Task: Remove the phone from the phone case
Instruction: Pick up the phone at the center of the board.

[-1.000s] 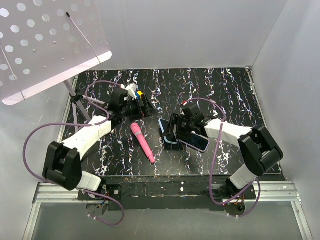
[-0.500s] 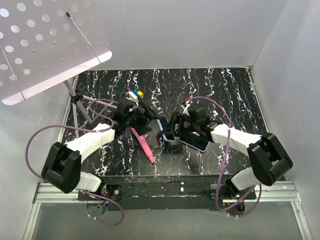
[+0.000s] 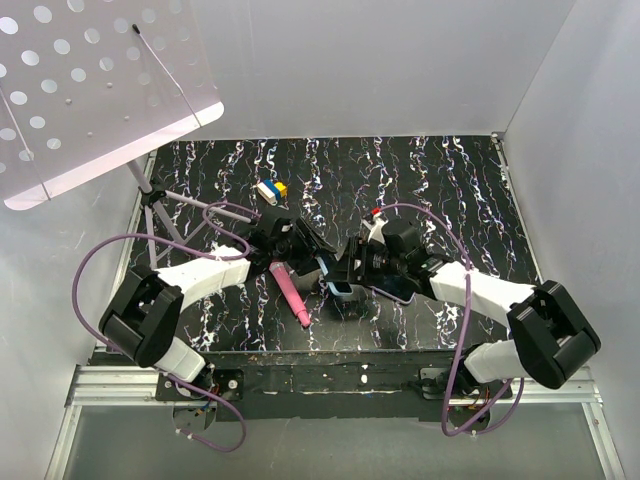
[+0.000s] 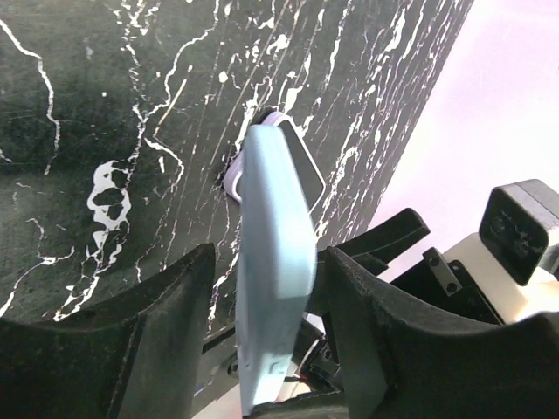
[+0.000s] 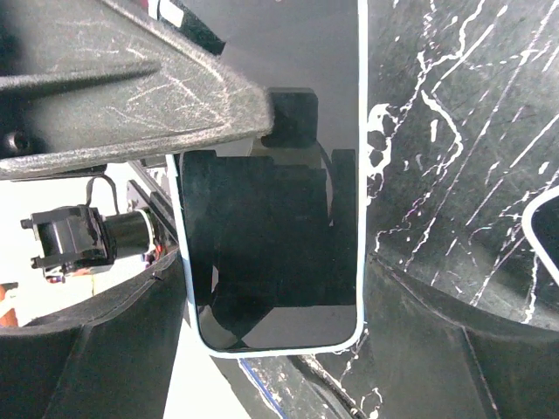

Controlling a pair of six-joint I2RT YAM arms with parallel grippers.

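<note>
The phone [image 5: 271, 218], dark screen up, sits in a light blue phone case [image 4: 275, 253] whose pale rim [image 5: 361, 175] frames it. My right gripper [image 5: 272, 301] is shut across the case's two long sides and holds it tilted up off the table, near the centre [image 3: 338, 285]. My left gripper [image 3: 303, 248] has come in from the left. In the left wrist view the case stands edge-on between the left gripper's [image 4: 266, 292] jaws, which are open, with a gap at the left finger [image 4: 153, 336].
A pink pen [image 3: 288, 290] lies just left of the grippers. A second phone [image 4: 295, 170] with a lavender edge lies flat on the black marbled table [image 3: 450, 180]. Small coloured blocks [image 3: 270, 188] sit further back. A perforated white stand [image 3: 90, 90] overhangs the back left.
My left arm has swung right from the back left to the phone, and its jaws have narrowed around the case. The right gripper has kept its hold and shifted slightly forward.
</note>
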